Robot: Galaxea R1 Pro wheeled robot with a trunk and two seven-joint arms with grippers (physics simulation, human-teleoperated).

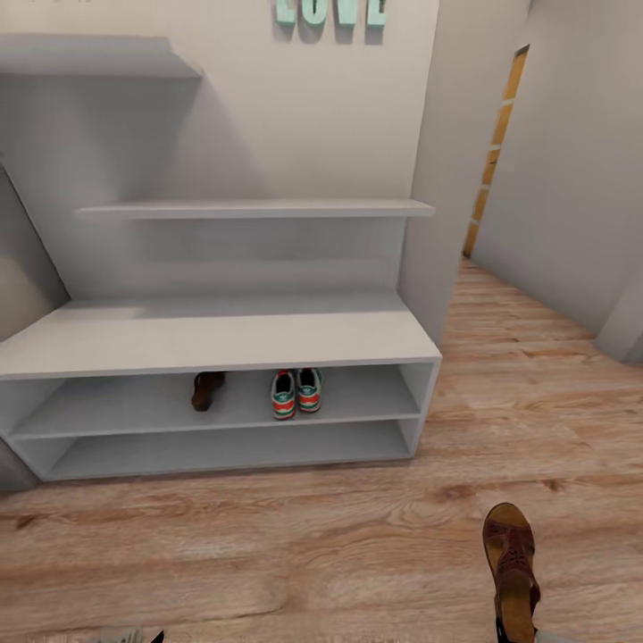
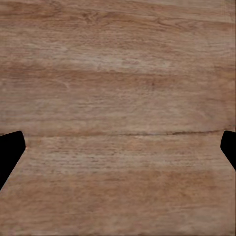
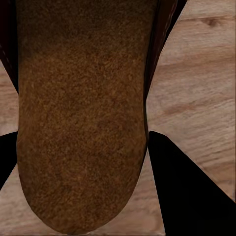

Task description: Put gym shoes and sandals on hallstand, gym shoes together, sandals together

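Sandal (image 1: 511, 572) number two is the thing in hand: in the head view it sits near the lower right, over the corridor floor (image 1: 313, 554), well apart from the hallstand (image 1: 214, 344). The right wrist view shows its tan insole (image 3: 81, 113) between the dark fingers (image 3: 187, 191) of the right pincer (image 3: 81, 187), which look closed against the sandal's sides at the heel end; whether the sole is lifted off the planks cannot be told.

Judged by its look, the sandal is light and flat, with a fairly stiff sole and soft perforated straps. Pinching across the sole edges near the heel seems sound, since straps would likely fold and let it swing. A thin sole gives little to bite on, so it may pivot or slip if moved fast.

The left pincer (image 2: 118, 147) hangs wide open over bare floor, its fingertips (image 2: 10, 152) at the frame's sides with nothing between.

On the hallstand's upper open shelf the two gym shoes (image 1: 296, 393) stand side by side, touching or nearly so, right of centre. The other sandal (image 1: 206, 390) lies near them on the same shelf, just left of the middle, with room beside it for its mate.
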